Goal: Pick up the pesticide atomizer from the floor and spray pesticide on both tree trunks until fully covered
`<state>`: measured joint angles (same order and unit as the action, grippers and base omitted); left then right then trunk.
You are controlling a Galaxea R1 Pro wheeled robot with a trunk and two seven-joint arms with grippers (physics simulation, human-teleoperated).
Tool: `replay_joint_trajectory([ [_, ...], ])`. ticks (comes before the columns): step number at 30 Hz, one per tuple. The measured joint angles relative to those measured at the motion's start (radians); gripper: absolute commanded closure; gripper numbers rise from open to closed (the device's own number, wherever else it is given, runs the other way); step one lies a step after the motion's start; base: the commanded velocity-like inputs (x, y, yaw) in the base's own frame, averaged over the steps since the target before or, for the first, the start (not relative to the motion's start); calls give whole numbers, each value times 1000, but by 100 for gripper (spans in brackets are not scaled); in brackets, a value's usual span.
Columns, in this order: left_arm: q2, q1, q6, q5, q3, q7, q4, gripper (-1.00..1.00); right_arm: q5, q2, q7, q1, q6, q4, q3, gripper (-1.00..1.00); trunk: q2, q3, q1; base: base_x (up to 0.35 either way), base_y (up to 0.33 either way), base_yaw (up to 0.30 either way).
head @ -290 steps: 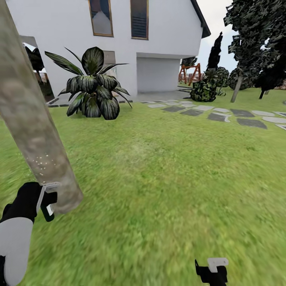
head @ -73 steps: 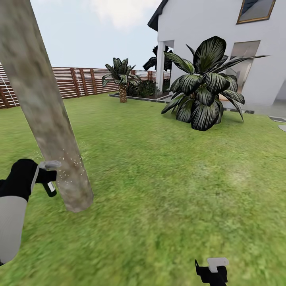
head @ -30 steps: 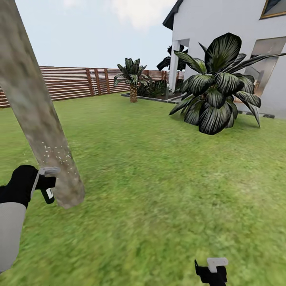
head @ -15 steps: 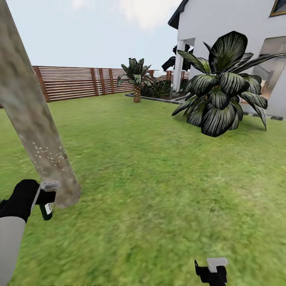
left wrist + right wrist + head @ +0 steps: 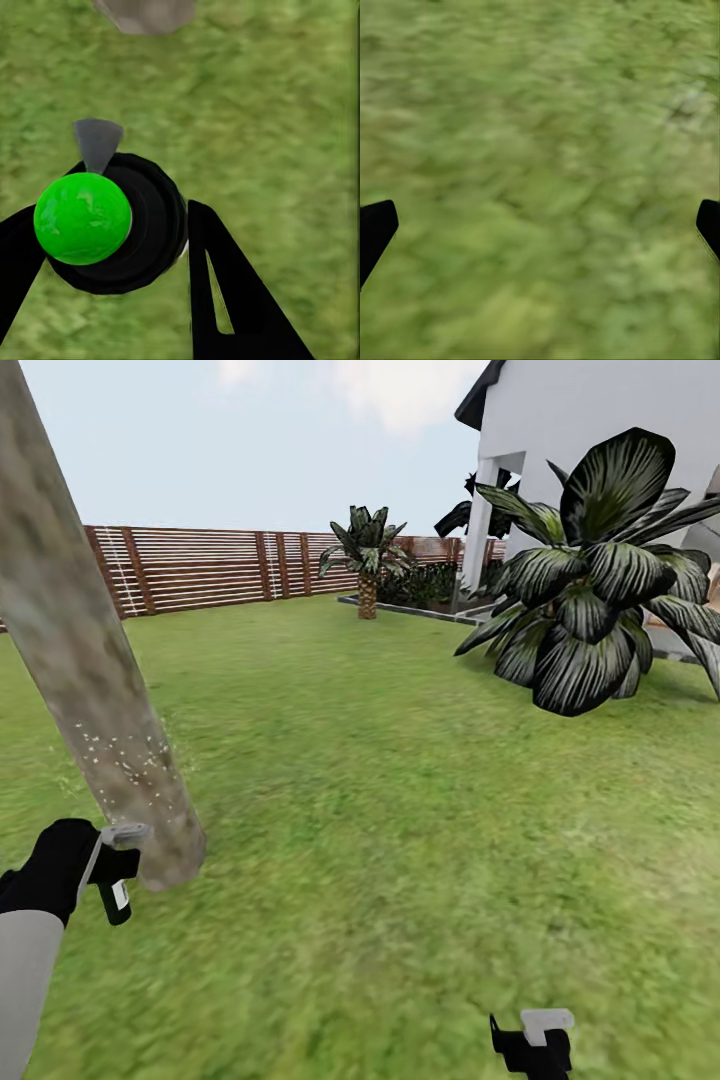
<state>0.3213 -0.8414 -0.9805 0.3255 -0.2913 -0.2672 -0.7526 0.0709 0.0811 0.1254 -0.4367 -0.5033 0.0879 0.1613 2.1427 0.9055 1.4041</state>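
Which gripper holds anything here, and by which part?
The left gripper holds the pesticide atomizer by its round body, fingers on either side. The right gripper is open over grass, holding nothing.

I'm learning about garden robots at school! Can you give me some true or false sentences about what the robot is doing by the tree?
1. The left pincer is shut on the pesticide atomizer. True.
2. White specks of pesticide cover the tree trunk from bottom to top. False: they dot only a low band of it; the bark above is bare.
3. The right pincer carries a second bottle. False: it is open and empty, over grass.
4. A wooden fence stands behind the lawn. True.
5. The atomizer lies on the grass. False: it is held up beside the trunk's base.
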Motion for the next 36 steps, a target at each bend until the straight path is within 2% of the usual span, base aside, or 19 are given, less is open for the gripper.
replay_joint_trajectory([
  [7, 4, 0, 4, 3, 3, 8, 2, 100, 0, 0, 0, 0, 0, 0, 0, -100, 0, 0, 0, 227, -5, 0],
  [9, 5, 1, 7, 3, 4, 35, 7, 100, 0, 0, 0, 0, 0, 0, 0, -100, 0, 0, 1, 22, 0, 0],
  [11, 5, 9, 48, 5, 4, 97, 10, 100, 0, 0, 0, 0, 0, 0, 0, -100, 0, 0, 1, 4, 0, 55],
  [16, -5, 14, 79, -8, 2, 121, 34, 100, 0, 0, 0, 0, 0, 0, 0, -100, 0, 0, 1, 1, 0, 238],
  [17, -6, 14, 105, -13, -8, 121, 55, 100, 0, 0, 0, 0, 0, 0, 0, -100, 0, 0, 1, 0, 0, 271],
  [18, -6, 14, 137, -17, -32, 121, 69, 100, 0, 0, 0, 0, 0, 0, 0, -100, 0, 0, 1, 0, 0, 209],
  [19, -6, 14, 161, -19, -71, 122, 78, 100, 0, 0, 0, 0, 0, 0, 0, -100, 0, 0, 1, 0, 0, 118],
  [21, -7, 14, 178, -23, -114, 120, 85, 100, 0, 0, 0, 0, 0, 0, 0, -100, 0, 0, 1, 54, 0, 12],
  [29, -18, 14, 179, -26, -116, 117, 85, 100, 0, 0, 0, 0, 0, 0, 0, -100, 0, 0, 0, 214, -149, 1],
  [36, -17, 14, 175, -25, -118, 116, 89, 100, 0, 0, 0, 0, 0, 0, 0, -100, 0, 0, 1, -198, -202, 0],
])
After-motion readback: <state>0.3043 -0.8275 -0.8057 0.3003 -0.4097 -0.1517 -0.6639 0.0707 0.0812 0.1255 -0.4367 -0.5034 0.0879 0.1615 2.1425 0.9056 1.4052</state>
